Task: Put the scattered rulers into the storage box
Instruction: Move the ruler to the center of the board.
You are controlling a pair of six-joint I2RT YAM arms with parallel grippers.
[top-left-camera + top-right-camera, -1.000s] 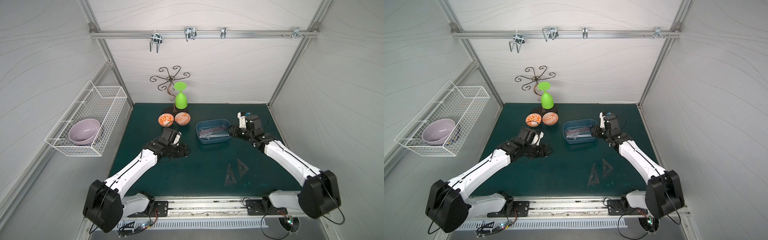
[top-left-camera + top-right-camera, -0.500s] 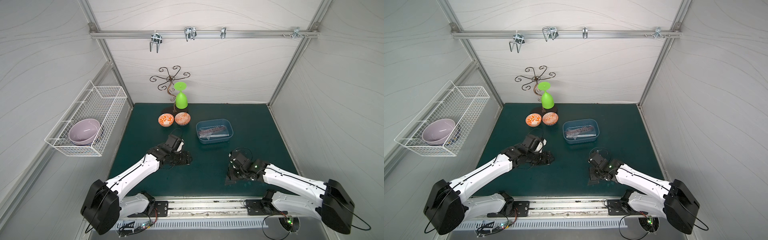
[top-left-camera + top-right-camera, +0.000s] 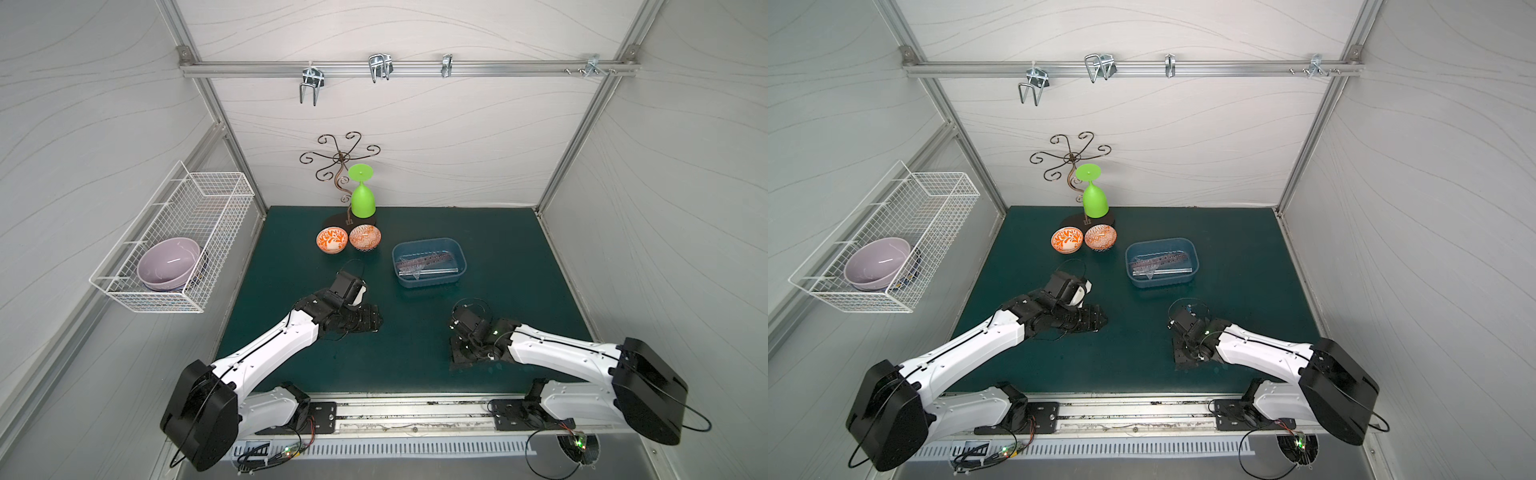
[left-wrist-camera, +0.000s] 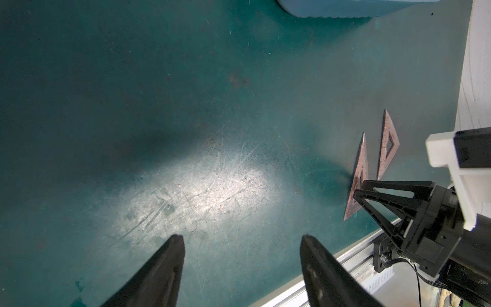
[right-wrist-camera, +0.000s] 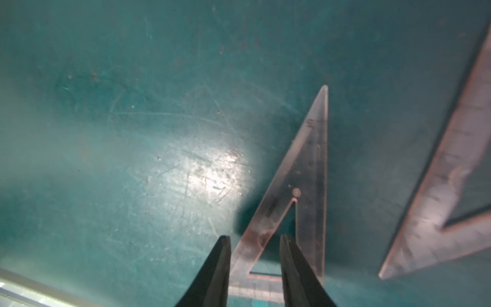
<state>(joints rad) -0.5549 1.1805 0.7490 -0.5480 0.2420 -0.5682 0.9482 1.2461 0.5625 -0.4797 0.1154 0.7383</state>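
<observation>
Now right hand (image 5: 254, 238) half-spread astride triangle ruler (image 5: 310, 159) edge; left hand (image 4: 241, 236) wide, empty.

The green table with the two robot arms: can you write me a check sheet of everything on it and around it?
Surface: green mat, scratched, with a shiny patch.
Job's things: storage box holds several rulers; narrow triangle and wide triangle lie on the mat, apart.
Clutter: two orange bowls, upside-down green cup, curly wire stand.
Grippers: left gripper open over bare mat; right gripper jaws either side of the narrow triangle's bar, grip unclear.
Cables: black loop at each wrist; wire bundle at the front edge.
Surroundings: wire basket with purple bowl; hooks on a rail.
</observation>
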